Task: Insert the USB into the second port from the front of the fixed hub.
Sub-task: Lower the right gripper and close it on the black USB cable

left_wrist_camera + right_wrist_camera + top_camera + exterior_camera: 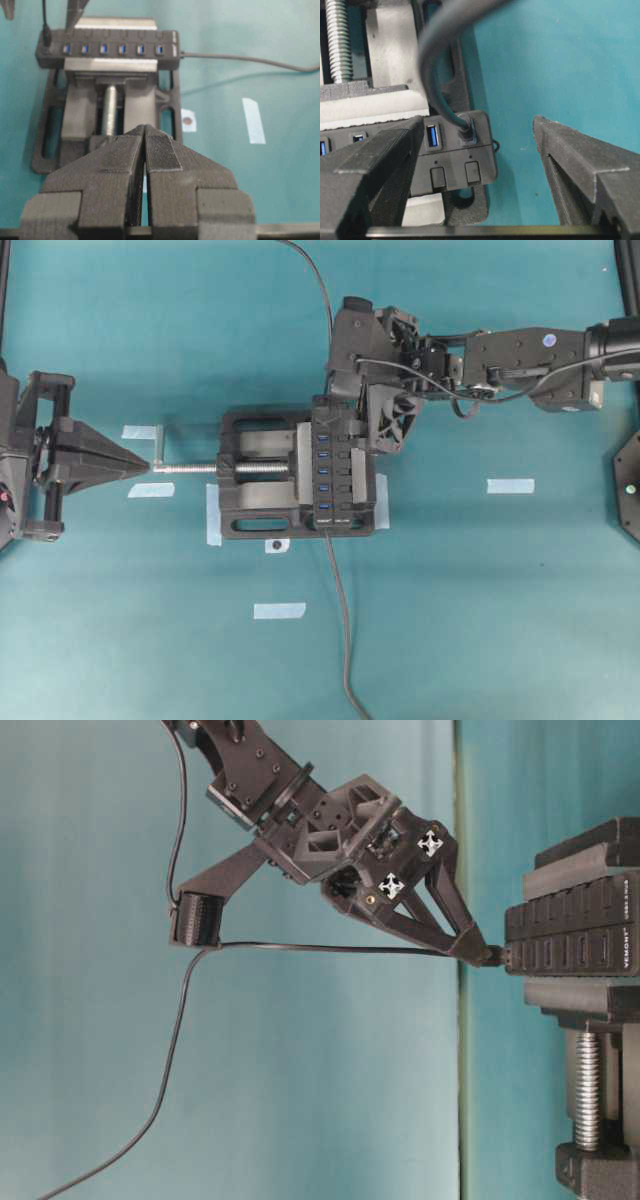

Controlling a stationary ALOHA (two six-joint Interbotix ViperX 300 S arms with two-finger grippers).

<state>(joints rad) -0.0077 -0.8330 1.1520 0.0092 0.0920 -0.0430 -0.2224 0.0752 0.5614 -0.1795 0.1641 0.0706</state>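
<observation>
Finding: the insertion appears made, but in a port I cannot confirm as the right one. My right gripper [477, 122] stands with its jaws spread wide and has hold of nothing. In the right wrist view one finger lies over the fixed hub [447, 165] and the other is out over bare table [560, 60], with the USB [465, 131] between them and touched by neither. The plug is seated upright in the hub, and its dark cable [320, 947] hangs free from it. The hub is clamped in the black vise [255, 510]. The left wrist view shows six blue ports still vacant in a row. The occupied port sits at the extreme end of that row, opposite the end where the hub's own cable [340, 620] exits. By that count the plug is in the end port, not the one next to it. I cannot tell from these views which end counts as the front, so I record this as a likely discrepancy against the second-port requirement. How deeply the plug is seated also cannot be verified. My left gripper [145, 132] is closed with its pads together, is empty, and sits off the vise on the screw side. I judge that what is left is to check the port, replug if needed, and withdraw the right arm.
</observation>
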